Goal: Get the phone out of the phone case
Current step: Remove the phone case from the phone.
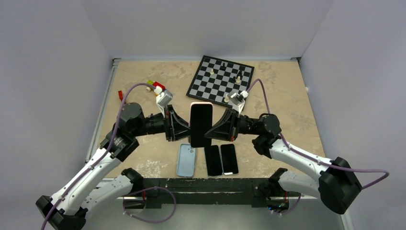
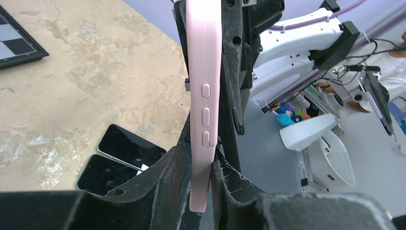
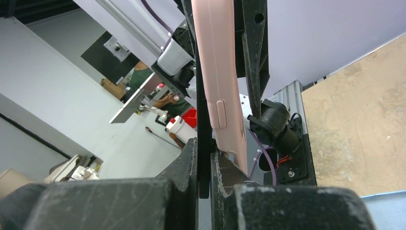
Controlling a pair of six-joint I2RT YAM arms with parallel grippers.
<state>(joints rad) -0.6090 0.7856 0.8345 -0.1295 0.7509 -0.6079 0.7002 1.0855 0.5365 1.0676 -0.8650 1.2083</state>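
Phone (image 1: 201, 127) held upright in the air above the tabletop (image 1: 287, 96), between two robot arms. The left fingers (image 2: 165, 191) are clamped on one long edge of the pink phone case (image 2: 206, 72). The right fingers (image 3: 184, 167) are pressed together on the opposite edge, seemingly on the dark phone itself, with the case lip just beside them. Peeling looks to be the step in hand. The next move likely calls for a steady pull apart without losing either grip.

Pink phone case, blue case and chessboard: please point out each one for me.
pink phone case (image 2: 205, 57): left wrist view, on its side edge above the buttons.
blue case (image 1: 186, 160): top view, on its middle.
chessboard (image 1: 206, 85): top view, on a bare square near its left corner.
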